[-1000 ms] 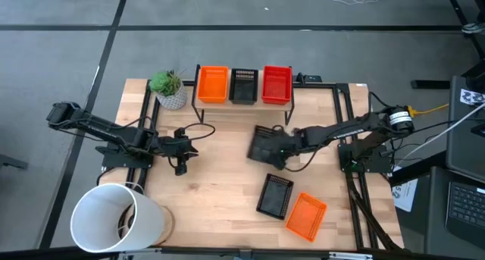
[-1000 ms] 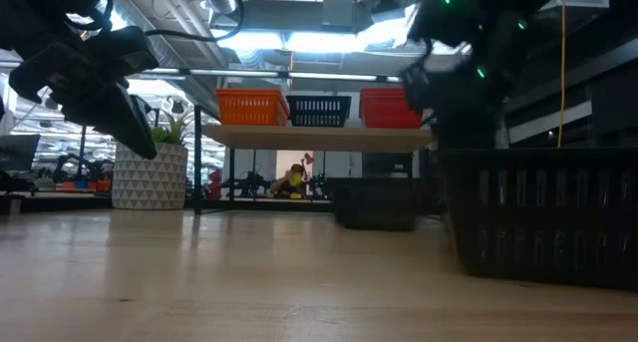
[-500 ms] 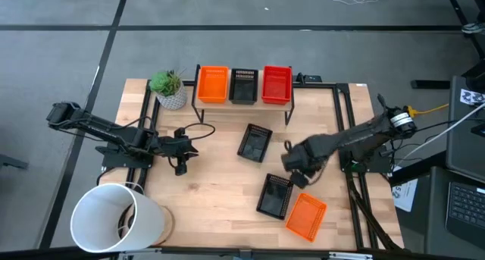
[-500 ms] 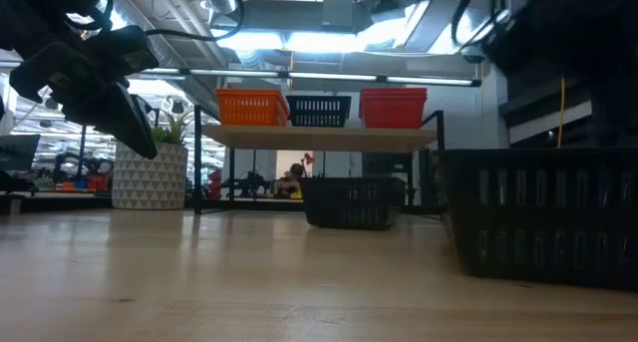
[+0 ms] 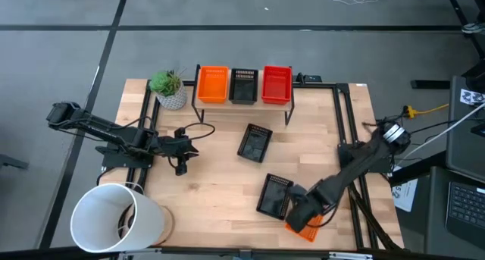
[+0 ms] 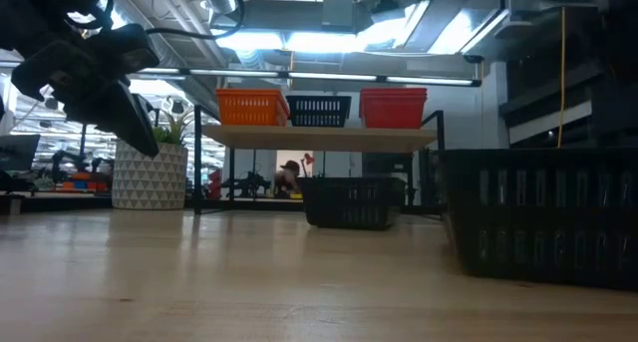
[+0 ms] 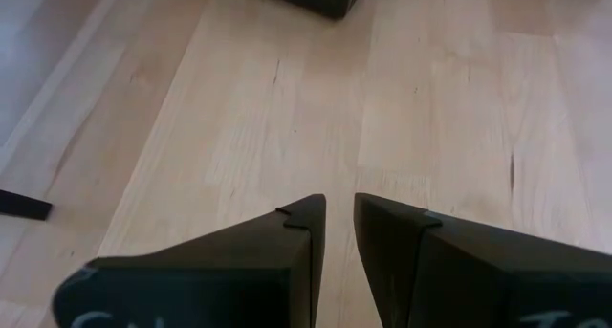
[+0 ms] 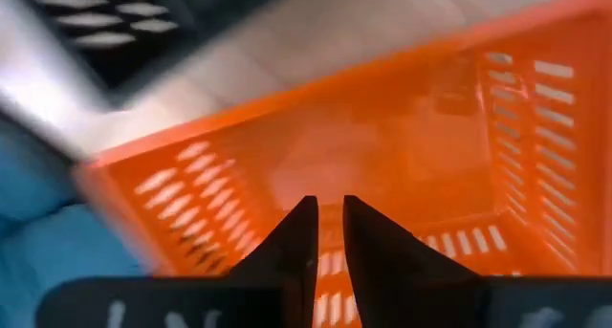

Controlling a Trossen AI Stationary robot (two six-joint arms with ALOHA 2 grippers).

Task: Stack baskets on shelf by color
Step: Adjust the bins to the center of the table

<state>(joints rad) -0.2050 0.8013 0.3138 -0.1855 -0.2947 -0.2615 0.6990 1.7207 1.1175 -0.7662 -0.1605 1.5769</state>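
On the shelf (image 5: 244, 102) stand an orange basket (image 5: 213, 84), a black one (image 5: 243, 86) and a red one (image 5: 276, 84). On the table, one black basket (image 5: 255, 142) lies mid-table. Another black basket (image 5: 274, 195) sits nearer the near edge, beside an orange basket (image 5: 317, 211). My right gripper (image 5: 297, 214) hangs over that orange basket's open inside (image 8: 402, 146), with the fingers nearly together (image 8: 325, 223). I see no touch. My left gripper (image 5: 180, 166) waits part open above bare wood (image 7: 339, 208) at the table's left.
A large white bucket (image 5: 114, 218) stands at the near left corner. A potted plant (image 5: 170, 89) stands left of the shelf. Black frame rails (image 5: 345, 123) run along both sides of the table. Bare wood lies between the left gripper and the loose baskets.
My right gripper let go of the black basket it held tilted at mid-table. That basket now lies flat there. The gripper then swung toward the table's near edge, past the second black basket, and stands over the loose orange basket.
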